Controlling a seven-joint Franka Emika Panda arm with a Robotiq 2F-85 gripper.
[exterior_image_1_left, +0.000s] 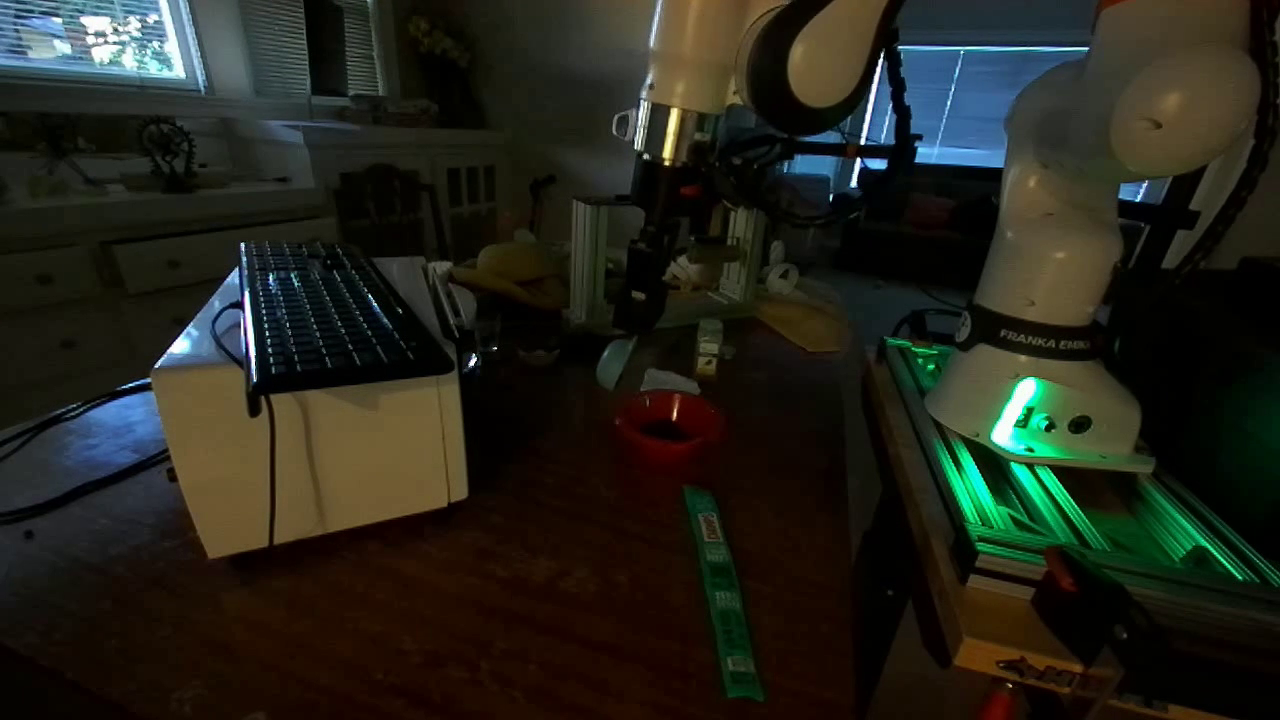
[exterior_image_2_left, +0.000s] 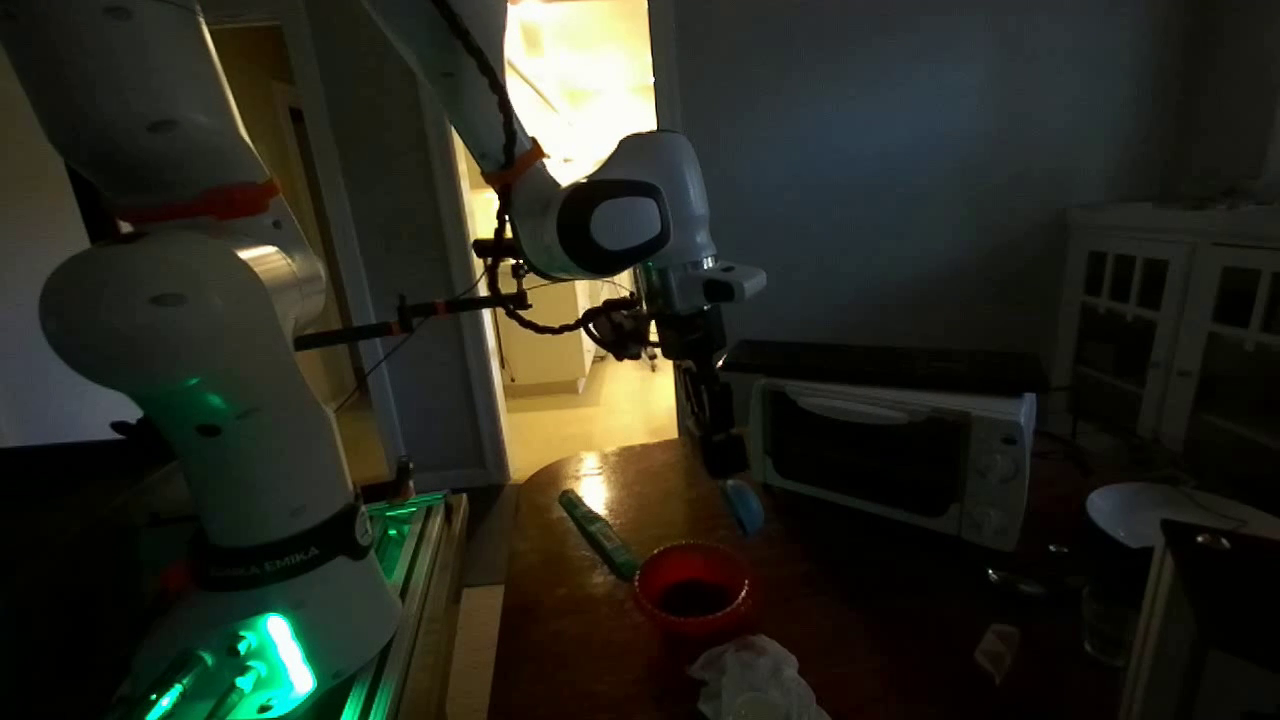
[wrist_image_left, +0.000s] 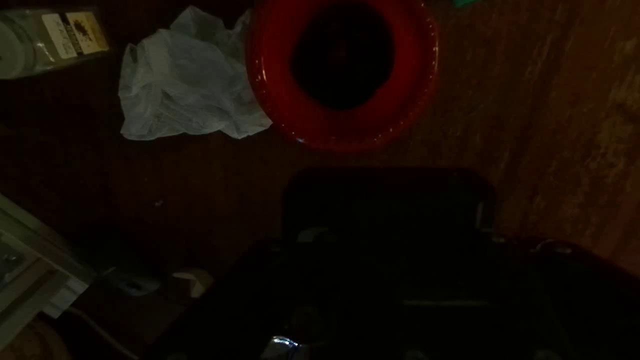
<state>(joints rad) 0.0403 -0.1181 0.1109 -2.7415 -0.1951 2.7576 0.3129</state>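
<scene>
Blue object (exterior_image_2_left: 744, 508), one, grasped in gripper (exterior_image_2_left: 731, 470): both exterior views; hidden in wrist view. Red bowl (exterior_image_2_left: 650, 603), one: object's seven o'clock in an exterior view.

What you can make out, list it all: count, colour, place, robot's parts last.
Table: one, brown, foreground
Toaster oven: one, white, on table
Keyboard: one, black, atop toaster oven
Bowl: one, red, on table
Slim packet: one, green, near bowl
Crumpled sheet: one, white, beside bowl
Labelled jar: one, clear, beside crumpled sheet
Plate: one, white, near toaster oven
Metal frame: one, silver, near labelled jar
Brimmed hat: one, tan, beside metal frame
Unidentified object: one, pale blue, in gripper
Gripper: one, black, above table
Arm: one, white, beside table
</scene>
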